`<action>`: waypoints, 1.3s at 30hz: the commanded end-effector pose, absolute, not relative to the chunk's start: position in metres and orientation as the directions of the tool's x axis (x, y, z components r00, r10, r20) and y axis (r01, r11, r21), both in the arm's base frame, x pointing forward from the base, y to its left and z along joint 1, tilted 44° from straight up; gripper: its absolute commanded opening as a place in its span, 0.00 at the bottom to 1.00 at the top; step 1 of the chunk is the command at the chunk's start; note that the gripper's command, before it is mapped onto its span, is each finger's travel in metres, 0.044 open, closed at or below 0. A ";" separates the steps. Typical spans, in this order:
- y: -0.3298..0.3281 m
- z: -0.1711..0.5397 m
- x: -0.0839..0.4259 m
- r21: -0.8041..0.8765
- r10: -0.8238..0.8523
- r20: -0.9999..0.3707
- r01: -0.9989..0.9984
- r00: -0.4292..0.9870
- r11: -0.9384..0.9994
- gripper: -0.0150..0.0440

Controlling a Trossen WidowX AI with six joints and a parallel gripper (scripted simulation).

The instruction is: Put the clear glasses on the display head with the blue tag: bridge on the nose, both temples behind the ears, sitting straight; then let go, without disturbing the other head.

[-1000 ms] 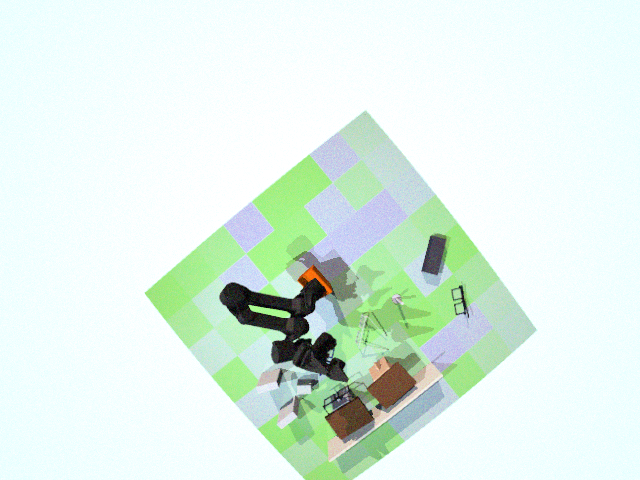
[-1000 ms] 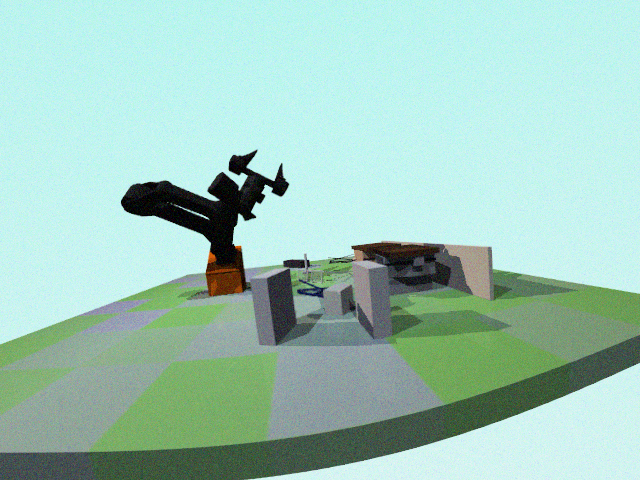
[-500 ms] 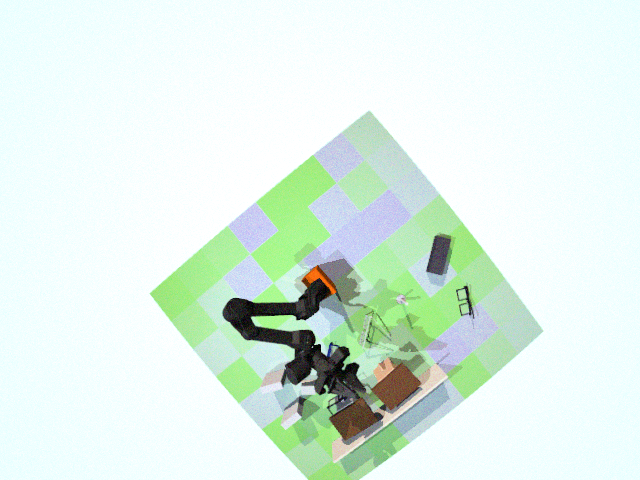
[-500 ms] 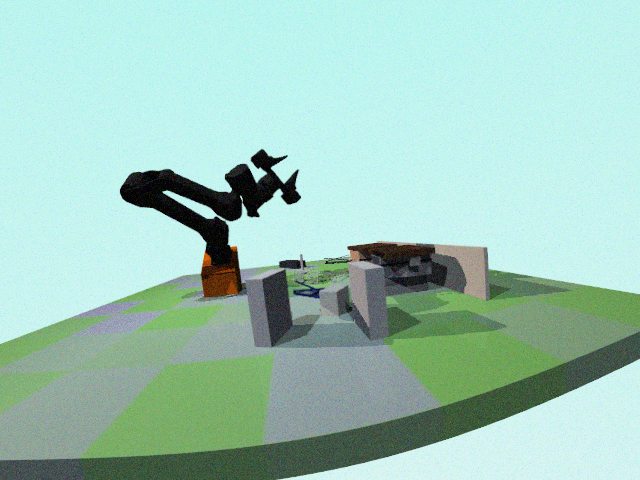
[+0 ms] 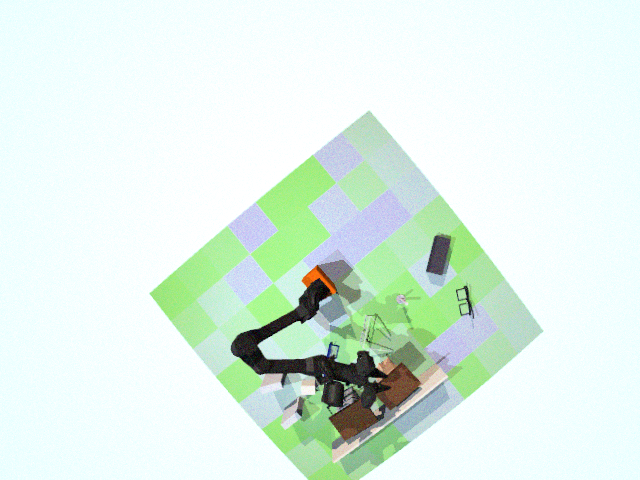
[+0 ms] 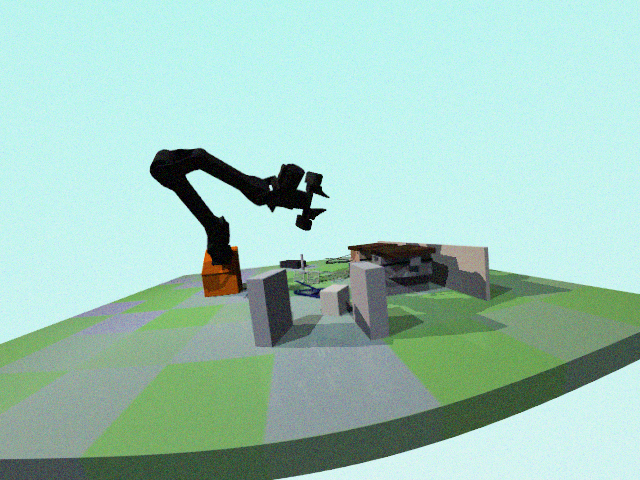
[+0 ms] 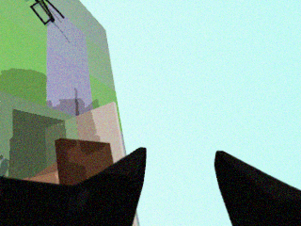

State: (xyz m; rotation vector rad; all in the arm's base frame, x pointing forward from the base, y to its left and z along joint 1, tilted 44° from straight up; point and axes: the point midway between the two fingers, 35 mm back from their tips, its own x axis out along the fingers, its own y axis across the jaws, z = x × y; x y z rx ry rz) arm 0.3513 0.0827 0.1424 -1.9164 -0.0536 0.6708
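My gripper [image 5: 385, 381] [image 6: 326, 203] [image 7: 180, 155] is partly open and empty, high above the table. From overhead its fingertips overlap the edge of one brown-topped display head [image 5: 402, 386] [image 7: 85, 157], which has a peach side. The other brown-topped head [image 5: 353, 421] has a grey and black front in the exterior view; thin dark frame lines show beside it from overhead. Pale, thin-framed glasses [image 5: 366, 330], apparently the clear ones, lie on the table with temples spread, away from the fingers. No blue tag can be made out on either head.
A beige panel [image 5: 439, 376] [image 6: 473, 268] [image 7: 105, 122] stands behind the heads. Two upright pale blocks [image 6: 268, 307] [image 6: 369, 299] flank a small block [image 6: 333, 299]. Blue glasses [image 5: 329, 351], black glasses [image 5: 467, 291], a dark box [image 5: 438, 254] and a pinkish post [image 5: 401, 298] are also there.
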 end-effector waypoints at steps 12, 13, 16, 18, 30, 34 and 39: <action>-0.012 0.012 0.321 0.345 -0.660 -0.750 -0.818 0.054 -0.459 0.59; -0.014 0.013 0.320 0.384 -0.686 -0.727 -0.806 0.038 -0.451 0.59; -0.015 0.013 0.318 0.398 -0.695 -0.718 -0.801 0.032 -0.448 0.59; -0.015 0.013 0.317 0.398 -0.695 -0.718 -0.801 0.032 -0.448 0.59; -0.015 0.013 0.314 0.398 -0.695 -0.718 -0.801 0.032 -0.448 0.59; -0.015 0.013 0.314 0.398 -0.695 -0.718 -0.801 0.032 -0.448 0.46; -0.015 0.013 0.314 0.398 -0.695 -0.718 -0.801 0.032 -0.448 0.46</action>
